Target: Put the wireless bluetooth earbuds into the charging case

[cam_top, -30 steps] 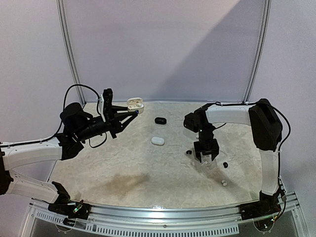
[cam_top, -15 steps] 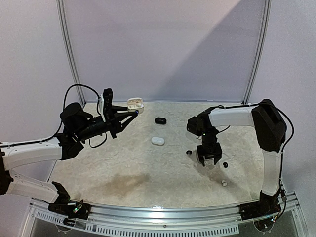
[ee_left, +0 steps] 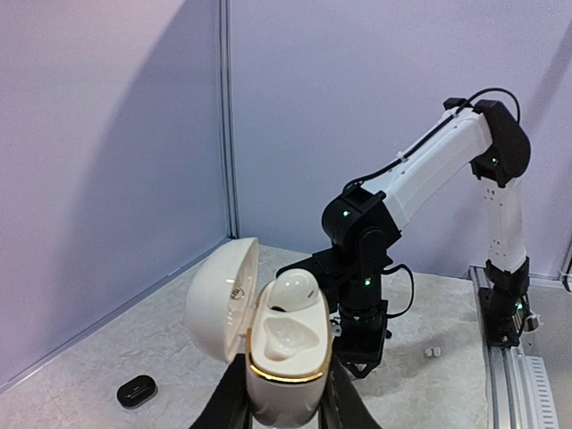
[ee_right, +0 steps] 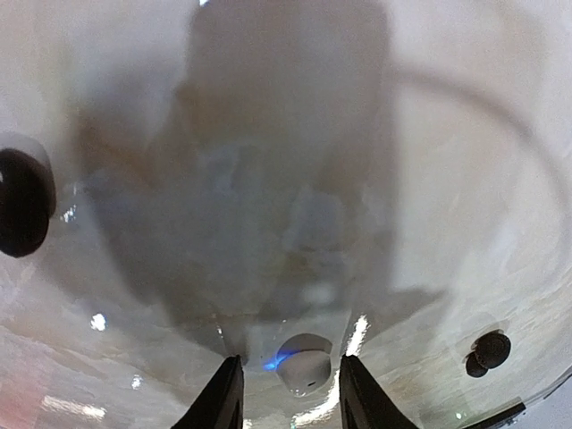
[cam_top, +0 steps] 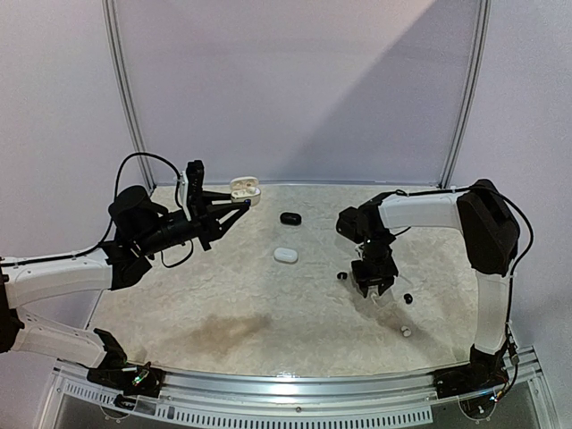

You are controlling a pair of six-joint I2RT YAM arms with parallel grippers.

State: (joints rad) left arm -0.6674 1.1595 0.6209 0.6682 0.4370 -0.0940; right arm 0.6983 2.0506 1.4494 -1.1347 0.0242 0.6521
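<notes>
White earbud within part-open right end effector, left end effector gripping charging case, lid print unreadable

- A robot lab's test booth, by the look of it.
- A left arm and a right arm stand bolted to a metal rail at the near edge of the table.
- Plain lilac wall panels between metal posts close it in.
</notes>
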